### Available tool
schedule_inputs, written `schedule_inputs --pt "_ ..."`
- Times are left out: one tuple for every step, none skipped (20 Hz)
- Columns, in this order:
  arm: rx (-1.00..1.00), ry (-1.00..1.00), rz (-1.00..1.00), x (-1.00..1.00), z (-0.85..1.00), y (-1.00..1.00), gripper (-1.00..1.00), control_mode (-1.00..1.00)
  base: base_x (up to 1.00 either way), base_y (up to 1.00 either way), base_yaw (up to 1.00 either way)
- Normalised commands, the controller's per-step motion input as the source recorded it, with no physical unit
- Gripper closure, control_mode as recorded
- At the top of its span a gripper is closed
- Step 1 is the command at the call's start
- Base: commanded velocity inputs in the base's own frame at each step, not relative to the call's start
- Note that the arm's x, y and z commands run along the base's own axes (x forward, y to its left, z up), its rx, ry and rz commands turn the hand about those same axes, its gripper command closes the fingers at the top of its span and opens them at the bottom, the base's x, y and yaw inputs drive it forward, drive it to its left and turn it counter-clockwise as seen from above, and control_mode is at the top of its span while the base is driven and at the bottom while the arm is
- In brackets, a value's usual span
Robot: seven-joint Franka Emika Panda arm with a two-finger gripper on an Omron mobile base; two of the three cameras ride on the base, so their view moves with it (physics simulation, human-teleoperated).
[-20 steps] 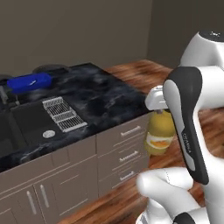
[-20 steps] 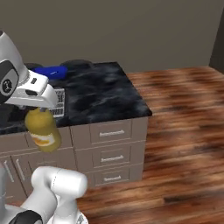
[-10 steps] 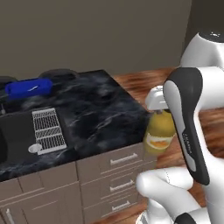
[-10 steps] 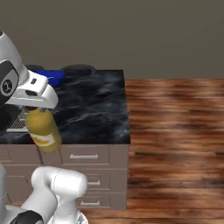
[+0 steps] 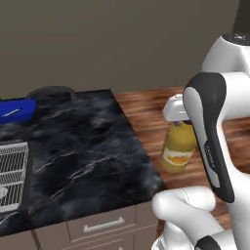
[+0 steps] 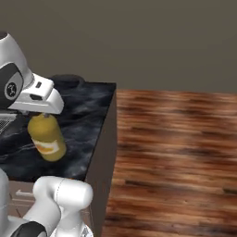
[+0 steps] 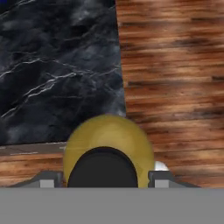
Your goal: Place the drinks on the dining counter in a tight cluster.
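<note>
Item: juice jug [image 5: 178, 146], squat, yellow-orange, dark cap, pale label band low on the body.

Location: hung clear of any surface from the gripper [image 5: 177, 119], just beyond the corner of the black marble counter [image 5: 88, 151] and above the wood floor [image 6: 176, 152].

Hold: the jaws pinched the jug at the neck and cap; the hand view showed the cap [image 7: 103, 168] seated between the finger tips, though the contact itself was hard to make out there.

Orientation: long axis near vertical, cap up, base down, with a slight tilt in the right base view.

Handling, by judgement: rigid plastic, fairly heavy if full, smooth-sided and likely slippery; the narrow neck below the cap looked the soundest place to grip, and a jug carried from the top could swing.

Also present: blue tray [image 5: 14, 110]; metal rack [image 5: 10, 163].
</note>
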Motion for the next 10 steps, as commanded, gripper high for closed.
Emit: schedule_inputs --pt "0.00 0.00 0.00 0.00 0.00 0.00 1.00 1.00 0.94 -1.00 0.41" --pt "0.00 0.00 0.00 0.00 0.00 0.00 1.00 1.00 0.80 -1.00 0.47" --pt "0.00 0.00 0.00 0.00 0.00 0.00 1.00 1.00 0.75 -0.96 0.52" --pt "0.00 0.00 0.00 0.00 0.00 0.00 1.00 1.00 0.65 -0.85 0.60" --pt "0.00 0.00 0.00 0.00 0.00 0.00 1.00 1.00 0.54 -0.84 0.64" --pt "0.00 0.00 0.00 0.00 0.00 0.00 1.00 1.00 0.53 -0.86 0.67" --pt "0.00 0.00 0.00 0.00 0.00 0.00 1.00 1.00 0.55 -0.91 0.68" --pt "0.00 0.00 0.00 0.00 0.00 0.00 1.00 1.00 0.42 -1.00 0.65" --pt "0.00 0.00 0.00 0.00 0.00 0.00 1.00 1.00 0.00 -1.00 0.56" --pt "0.00 0.00 0.00 0.00 0.00 0.00 1.00 1.00 -0.03 -1.00 0.51"
